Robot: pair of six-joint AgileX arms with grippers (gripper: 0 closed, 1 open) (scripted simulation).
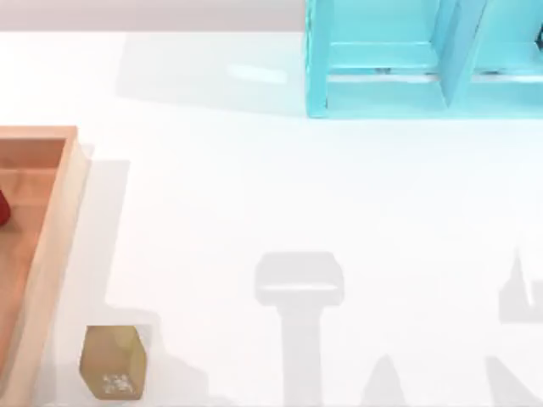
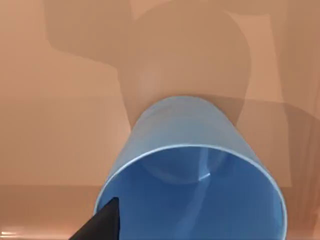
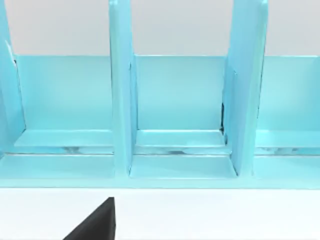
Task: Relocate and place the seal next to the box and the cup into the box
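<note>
The cup (image 2: 192, 165) sits right up against the left wrist camera, mouth toward the lens, with the orange-brown floor of the box (image 2: 60, 100) spread behind it and the cup's shadow falling on that wood, so my reading is that the left arm has the cup over or on the box floor, which is exactly where the task wants it. One dark finger (image 2: 102, 222) of the left gripper pokes in beside the cup's rim, but whether the jaws are pinching the cup or spread off it, I cannot tell, and whether the cup's base is touching the wood is hidden too. From above, the box (image 1: 64, 212) runs off the table's left edge, so most of its inside is cut away; a small red something (image 1: 3, 208) peeks in at that edge, too clipped to name. The seal (image 1: 113, 363) stands on the table near the front edge, just beside the box's right wall, white marks on its near face (that looks like its job done, judging by the task). The right arm is parked facing the cyan shelf (image 3: 170, 125) at the table's back edge; a dark finger (image 3: 95, 222) shows, jaws' state impossible to tell.
</note>
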